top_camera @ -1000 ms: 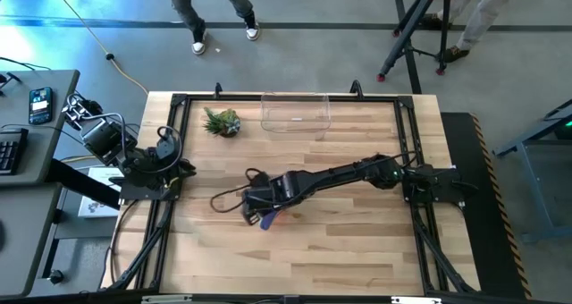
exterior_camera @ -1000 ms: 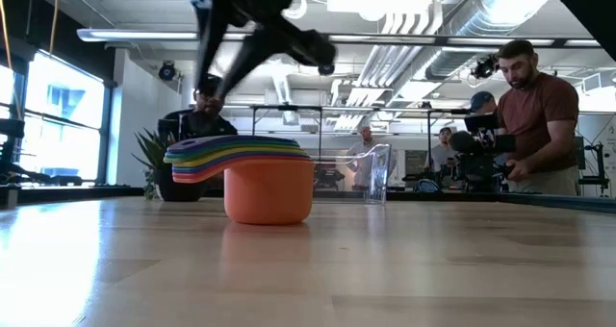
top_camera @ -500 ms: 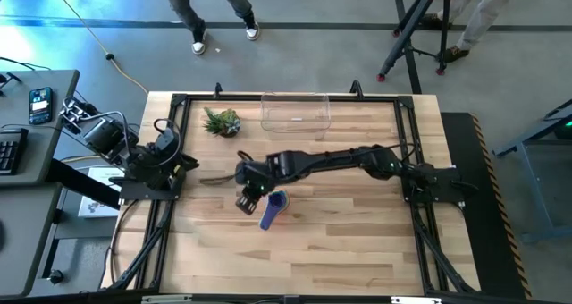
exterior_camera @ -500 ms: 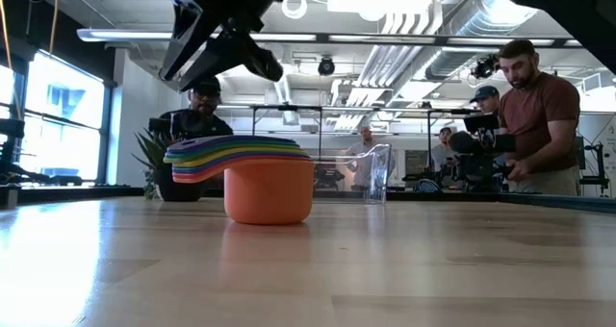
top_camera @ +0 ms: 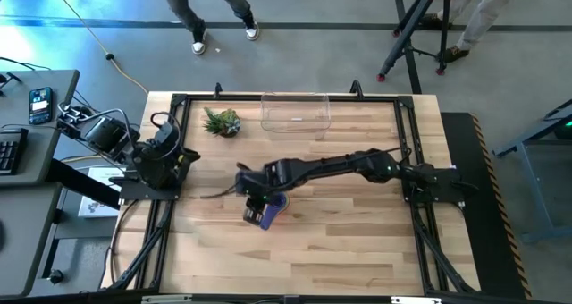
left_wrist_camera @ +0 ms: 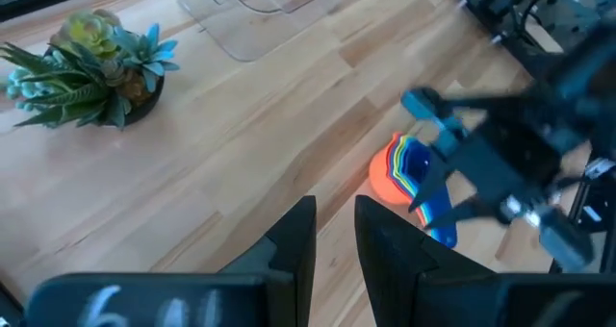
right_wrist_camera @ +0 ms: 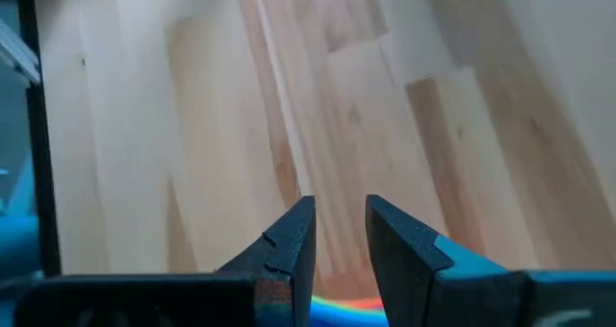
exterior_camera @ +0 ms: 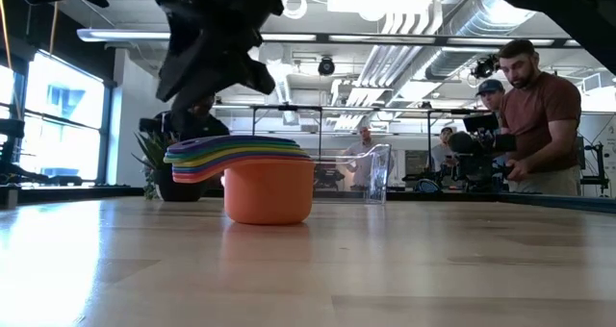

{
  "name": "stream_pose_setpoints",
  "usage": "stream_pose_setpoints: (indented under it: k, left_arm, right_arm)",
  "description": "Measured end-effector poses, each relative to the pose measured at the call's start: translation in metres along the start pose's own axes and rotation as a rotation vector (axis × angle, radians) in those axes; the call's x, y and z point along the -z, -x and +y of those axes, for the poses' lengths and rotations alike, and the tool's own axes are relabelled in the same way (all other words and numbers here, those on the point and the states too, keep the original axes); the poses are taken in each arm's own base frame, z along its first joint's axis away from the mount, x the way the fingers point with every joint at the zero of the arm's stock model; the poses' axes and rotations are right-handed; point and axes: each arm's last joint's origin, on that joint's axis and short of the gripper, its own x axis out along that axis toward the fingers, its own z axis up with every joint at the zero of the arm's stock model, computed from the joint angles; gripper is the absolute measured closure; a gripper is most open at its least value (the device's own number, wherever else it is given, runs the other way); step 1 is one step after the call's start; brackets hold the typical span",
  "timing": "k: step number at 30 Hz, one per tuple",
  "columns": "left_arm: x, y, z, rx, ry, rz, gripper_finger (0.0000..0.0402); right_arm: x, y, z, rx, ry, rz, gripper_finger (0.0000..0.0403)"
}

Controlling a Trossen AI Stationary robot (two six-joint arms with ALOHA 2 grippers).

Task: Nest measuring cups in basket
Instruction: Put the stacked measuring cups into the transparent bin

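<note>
Two arms show over the desk [top_camera: 357, 241]. From 3 o'clock the right arm stretches low toward the middle, its jaws [top_camera: 256, 216] pointing down just over the cups [exterior_camera: 255, 178], parted by a narrow gap with nothing between them. Nested in one rainbow stack, the cups sit on bare wood near the centre, orange outermost, handles fanned to one side. At 9 o'clock the left arm stays folded, its jaws [left_wrist_camera: 334, 236] slightly apart and empty. Toward 12 o'clock the basket [top_camera: 295, 112] stands well apart from the cups, a plant [top_camera: 222, 122] beside it.
</note>
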Motion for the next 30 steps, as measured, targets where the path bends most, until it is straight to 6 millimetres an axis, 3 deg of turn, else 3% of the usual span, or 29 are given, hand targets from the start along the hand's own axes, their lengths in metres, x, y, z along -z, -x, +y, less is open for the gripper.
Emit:
stream_pose_setpoints:
  k: [7,18,30]
  left_arm:
    - [0.0,-0.001,-0.002,-0.003,0.023,0.001,0.0337]
    - [0.001,-0.005,-0.006,-0.014,0.013,0.013,0.0337]
    - [0.001,-0.005,-0.006,-0.016,0.009,0.013,0.0337]
  right_arm:
    - [0.018,-0.02,0.004,0.079,0.043,0.094,0.0318]
    - [0.03,-0.028,-0.003,0.18,0.038,0.188,0.0318]
    - [0.038,-0.028,0.009,0.147,0.067,0.229,0.0318]
